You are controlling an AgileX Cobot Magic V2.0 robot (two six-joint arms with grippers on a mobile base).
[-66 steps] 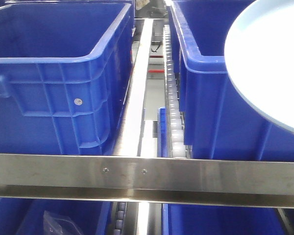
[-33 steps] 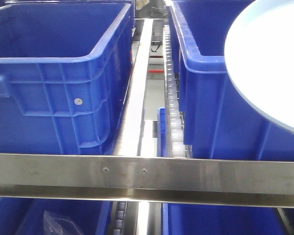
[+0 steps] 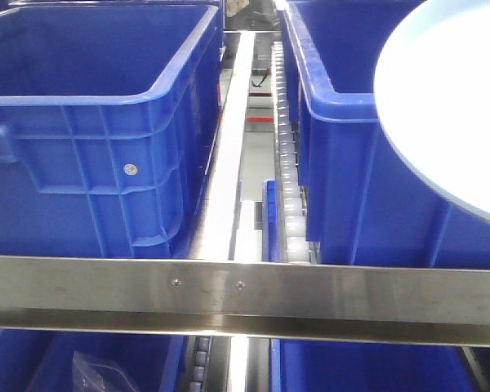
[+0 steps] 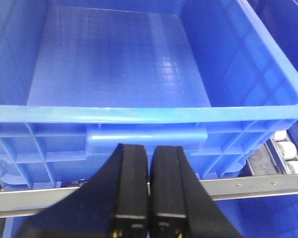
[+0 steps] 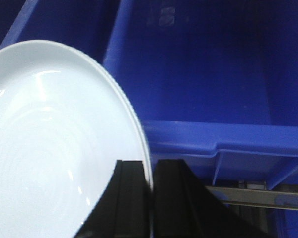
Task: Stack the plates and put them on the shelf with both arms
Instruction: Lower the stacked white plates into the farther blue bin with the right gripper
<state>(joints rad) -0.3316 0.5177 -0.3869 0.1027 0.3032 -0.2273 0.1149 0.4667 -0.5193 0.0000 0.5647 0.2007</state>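
Right wrist view: right gripper [image 5: 150,198] was clamped on the rim of a plate [image 5: 49,144], fingers [image 5: 126,198] either side of the edge with no visible gap. Plate was pale bluish-white and glossy, held edge-on to the fingers and spreading out to the left of frame. Behind it sat a blue bin [image 5: 213,89], its near wall just past the fingertips, a metal rail [image 5: 253,196] below.

Front view: same plate [image 3: 453,106] hung in the upper right, in front of and over the right bin [image 3: 351,163]. Couldn't tell whether it touched the bin's rim. Only one plate clearly visible; a second stacked under it couldn't be confirmed. Left bin [image 3: 98,122] sat well apart across a roller track [image 3: 287,155]. Steel shelf rail [image 3: 245,294] ran across the foreground, more blue bins below it.

Left wrist view: left gripper [image 4: 149,163] was closed on nothing, fingers pressed together, hovering just in front of the bin handle [image 4: 146,136] above the rail.
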